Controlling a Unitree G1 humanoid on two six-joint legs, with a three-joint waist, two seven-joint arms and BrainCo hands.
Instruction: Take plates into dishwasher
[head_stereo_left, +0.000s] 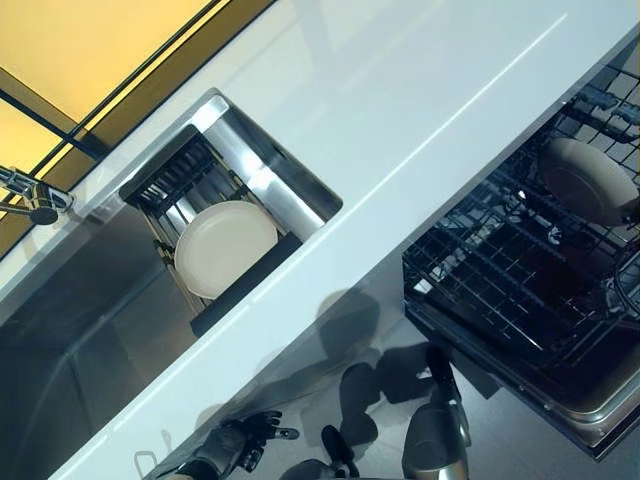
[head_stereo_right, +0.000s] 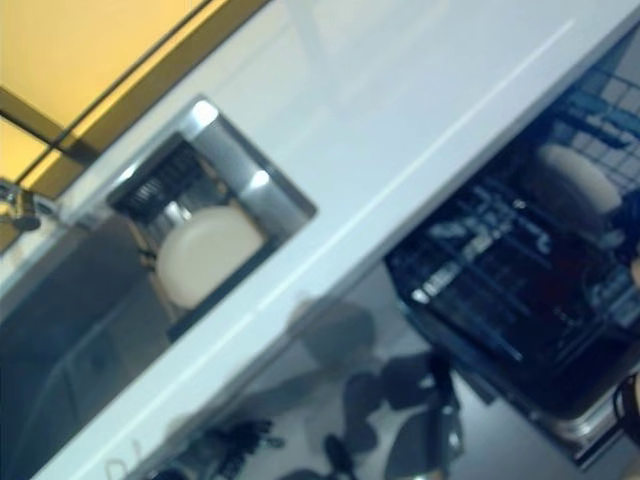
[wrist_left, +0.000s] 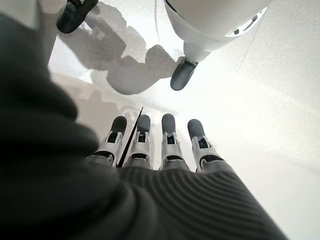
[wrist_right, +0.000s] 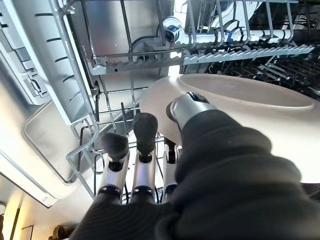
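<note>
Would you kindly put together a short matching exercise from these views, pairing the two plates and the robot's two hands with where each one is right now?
Things:
1. plate in the sink
2. plate at the dishwasher rack
3. left hand
4. right hand

Places or states:
A. hangs low beside the counter front, fingers straight, holding nothing
B. lies on the wire basket inside the sink
C. thumb and fingers pinch a plate's rim
D. held over the dark wire rack, right of the white counter

Pairs: 1-B, 2-D, 3-A, 4-C
</note>
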